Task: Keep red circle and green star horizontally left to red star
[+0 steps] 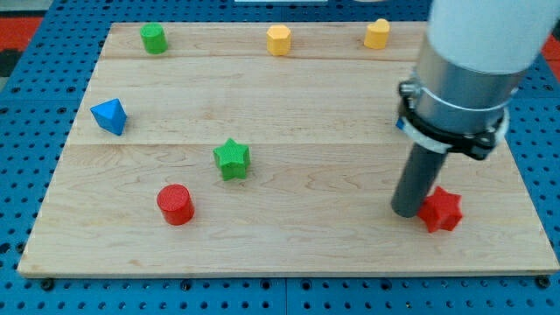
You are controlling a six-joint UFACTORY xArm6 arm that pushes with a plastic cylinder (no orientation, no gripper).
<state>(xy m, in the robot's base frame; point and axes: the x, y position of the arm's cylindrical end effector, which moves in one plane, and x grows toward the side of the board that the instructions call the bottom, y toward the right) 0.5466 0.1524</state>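
Touching the red star [442, 210] on its left is our end effector, my tip [408, 212]; it has no jaws. We count two red, two green, two yellow blocks and two blue [109, 115] on the wooden desk [332, 114]. Red circle [175, 204] and green star [232, 159] sit left of the view's middle.

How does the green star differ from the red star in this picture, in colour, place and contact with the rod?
Colour: the green star is green, while the red star is red.
Place: the green star lies left of the board's middle; the red star lies near the view's bottom right.
Contact: my tip stands right against the red star's left side, partly hiding it; the green star stands free and far from my tip.
Both are star-shaped blocks resting on the wooden board.
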